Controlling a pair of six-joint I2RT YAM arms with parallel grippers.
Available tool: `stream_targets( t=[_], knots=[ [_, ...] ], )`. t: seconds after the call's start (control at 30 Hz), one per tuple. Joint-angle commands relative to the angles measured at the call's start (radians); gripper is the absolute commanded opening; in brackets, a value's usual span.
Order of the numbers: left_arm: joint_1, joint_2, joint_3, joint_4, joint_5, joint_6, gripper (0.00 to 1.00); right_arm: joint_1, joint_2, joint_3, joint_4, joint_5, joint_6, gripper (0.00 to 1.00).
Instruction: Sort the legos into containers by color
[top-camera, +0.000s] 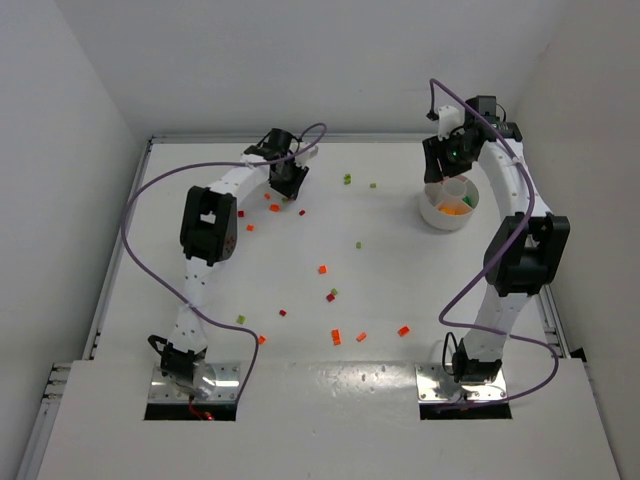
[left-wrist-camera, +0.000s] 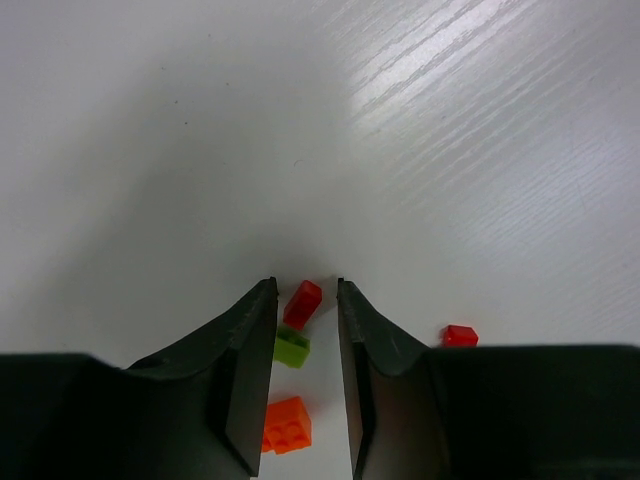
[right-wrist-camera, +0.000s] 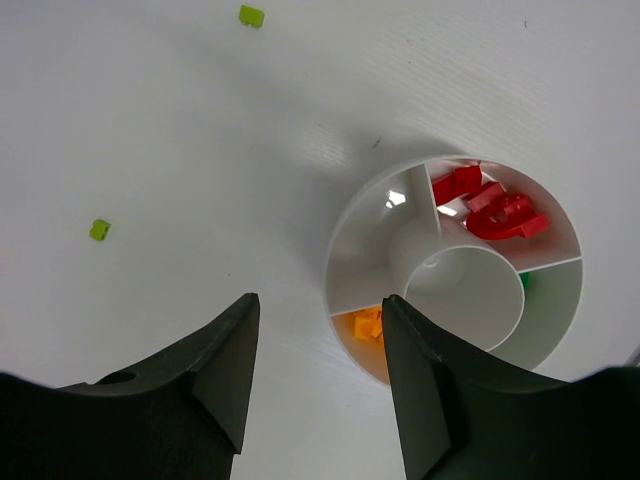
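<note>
Crowding is your risk: your left gripper (left-wrist-camera: 305, 290), jaws parted, straddles a tiny red plastic brick (left-wrist-camera: 302, 303) with a tiny green plastic brick (left-wrist-camera: 291, 347) just beside it, so closing may grab both. Your right gripper (right-wrist-camera: 320, 300) hangs open and empty near the round white divided dish (right-wrist-camera: 335, 240).

light: bright, even, overhead; glare: streak on table (left-wrist-camera: 450, 60); shadows: soft; focus: near fingers (left-wrist-camera: 240, 380) blurred

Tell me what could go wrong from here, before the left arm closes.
The left fingers straddle a red brick, a green brick and an orange brick in a row. Closing may grab mixed colours or flick one away. On the other side, the right fingers hang open over the dish and could nudge it if lowered.
</note>
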Motion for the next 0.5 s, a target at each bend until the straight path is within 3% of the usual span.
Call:
stream_targets(
  t=[0.0, 0.23, 0.47],
  knots=[
    [0.006, -0.025, -0.041, -0.063, 0.017, 0.01, 0.36, -0.002, -0.016, 0.004, 0.001, -0.024, 0.002, 0.53],
    [0.015, -0.025, -0.061, -0.072, 0.026, 0.019, 0.36, -0.002, -0.016, -0.005, 0.001, -0.024, 0.002, 0.53],
    [0.015, -0.025, -0.061, -0.072, 0.036, 0.019, 0.24, -0.002, -0.029, -0.027, 0.027, -0.056, -0.016, 0.53]
  ],
)
